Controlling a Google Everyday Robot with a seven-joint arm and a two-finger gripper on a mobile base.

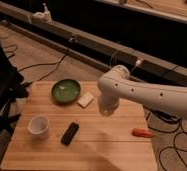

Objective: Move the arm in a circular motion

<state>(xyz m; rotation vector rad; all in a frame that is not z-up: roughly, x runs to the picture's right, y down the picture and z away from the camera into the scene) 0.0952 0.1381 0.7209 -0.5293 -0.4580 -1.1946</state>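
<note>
Arm [152, 95]: white and glossy with small dark dots, it comes in from the right side and crosses above the table's [102, 150] right edge. It runs leftward to a bulbous joint over the far half of the worktop. From that joint a short segment turns down toward the wood.

Gripper [107, 108]: at the low tip of that down-turned segment, over the middle of the worktop, nearer the far edge than the near one. Only a rounded pale end shows. It is shut; whether it has hold of anything cannot be told.

Worktop, pale wood planks:
- Bowl [66, 91]: green, upright, near the far-left corner.
- Block [86, 100]: white and flat, just right of the bowl and just left of the arm's tip. Whether tip and block touch cannot be told.
- Cup [39, 126]: white, upright, near the left edge in the near half.
- Black bar [70, 133]: lies flat and slanted, just right of the cup, apart from it.
- Orange item [143, 132]: small, lying by the right edge, below the arm's long segment.

Off the table: dark chair [2, 95] by the left edge; cables [42, 65] trail on the floor beyond the far edge.
</note>
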